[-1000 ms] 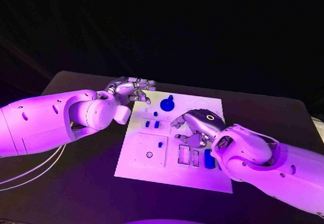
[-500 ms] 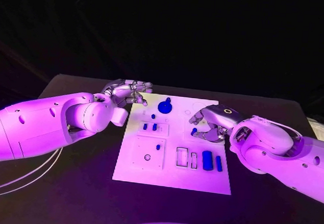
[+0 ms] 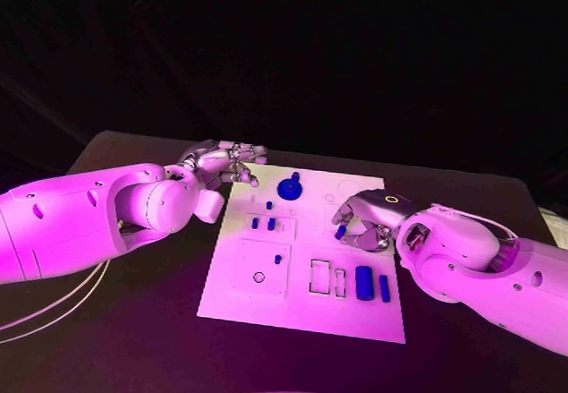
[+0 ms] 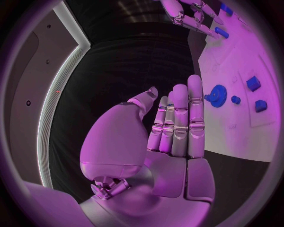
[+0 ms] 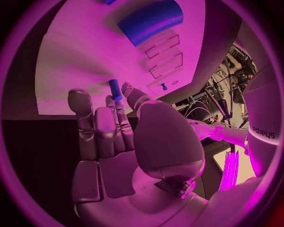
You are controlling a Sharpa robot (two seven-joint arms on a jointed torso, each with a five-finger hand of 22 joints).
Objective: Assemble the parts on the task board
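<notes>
My right hand (image 3: 364,221) hovers over the right side of the white task board (image 3: 303,305), about to pinch a small blue peg (image 5: 115,89) between thumb and fingertips. My left hand (image 3: 221,162) is at the board's far left corner, fingers straight and together, grasping nothing. Just beside it on the board sits a blue gear (image 3: 290,189). Two small blue blocks (image 3: 263,223) stand near the middle, and two longer blue bars (image 3: 372,283) lie by the right edge, all on the white board.
</notes>
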